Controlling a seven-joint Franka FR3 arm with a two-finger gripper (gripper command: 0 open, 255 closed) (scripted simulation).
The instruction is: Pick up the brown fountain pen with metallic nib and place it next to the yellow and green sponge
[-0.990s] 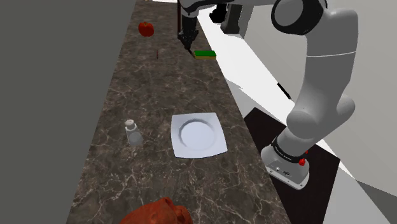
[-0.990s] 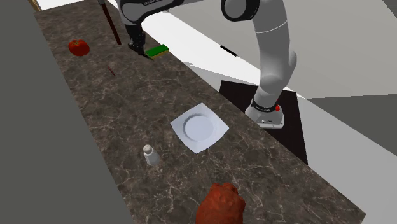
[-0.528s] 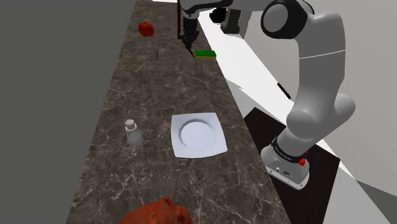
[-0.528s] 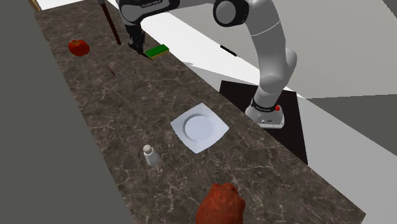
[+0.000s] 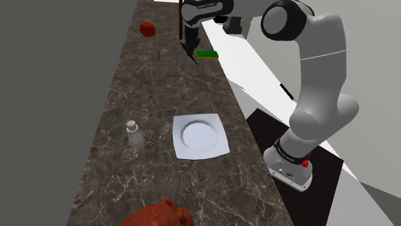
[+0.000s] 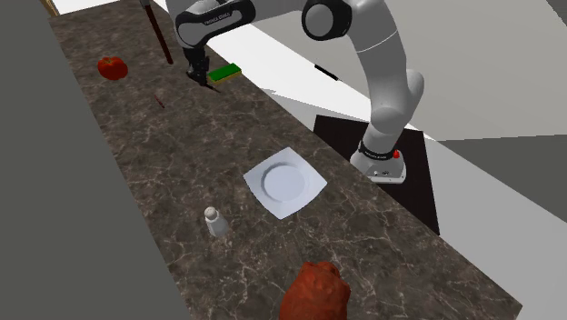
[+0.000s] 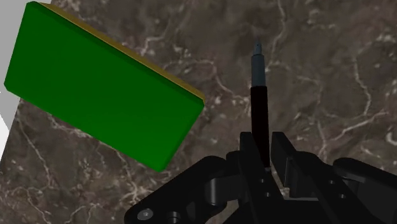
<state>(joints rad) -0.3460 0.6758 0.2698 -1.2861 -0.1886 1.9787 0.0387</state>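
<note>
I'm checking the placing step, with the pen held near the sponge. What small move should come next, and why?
Probably ease the gripper down to the marbled counter, then open it. Its fingers clasp the dark pen, nib pointing out past them, and the pen sits beside the green sponge without touching it, so the spot already looks right.

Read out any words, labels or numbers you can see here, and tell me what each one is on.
Pale lettering on the black wrist of the arm: too small to read.
Sponge, pen, plate: no writing on them.
</note>
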